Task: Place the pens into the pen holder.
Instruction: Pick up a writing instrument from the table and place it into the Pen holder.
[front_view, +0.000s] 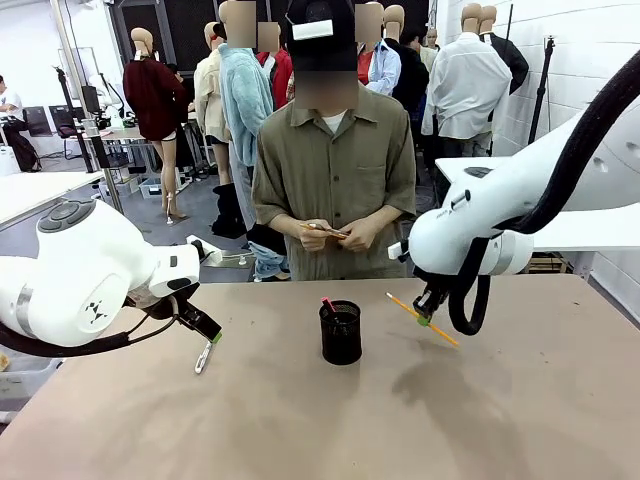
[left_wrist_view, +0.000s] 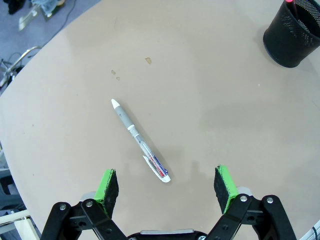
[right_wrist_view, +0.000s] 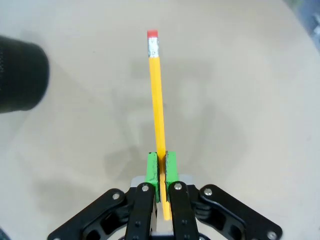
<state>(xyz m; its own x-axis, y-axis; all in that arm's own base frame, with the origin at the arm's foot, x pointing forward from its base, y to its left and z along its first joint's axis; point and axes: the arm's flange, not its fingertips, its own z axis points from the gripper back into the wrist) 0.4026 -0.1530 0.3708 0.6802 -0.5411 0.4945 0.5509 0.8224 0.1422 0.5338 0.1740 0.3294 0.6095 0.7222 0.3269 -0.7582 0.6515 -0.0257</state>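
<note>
I have my left claw (left_wrist_view: 166, 183) spread wide, its green pads (left_wrist_view: 107, 185) well apart, and it hovers just above a white pen (left_wrist_view: 140, 142) that lies flat on the tabletop (front_view: 520, 400), touching neither pad. In the left wrist view the pen lies slantwise between the two pads, somewhat nearer one of them. My right claw (right_wrist_view: 161, 167) is clamped on a yellow pencil (right_wrist_view: 157, 100), with the pads pressed against its sides and the red eraser end pointing away from the claw. In the front view that pencil hangs tilted in the air, clear of the tabletop, near the black mesh pen holder (front_view: 341, 335) on its right side. The pen holder stands upright about midway between my two arms, and a red-tipped pen (front_view: 327, 304) leans inside it with its tip poking above the rim. Across the tabletop a person's hands (front_view: 350, 237) hold another pencil (front_view: 322, 230) at waist height.
</note>
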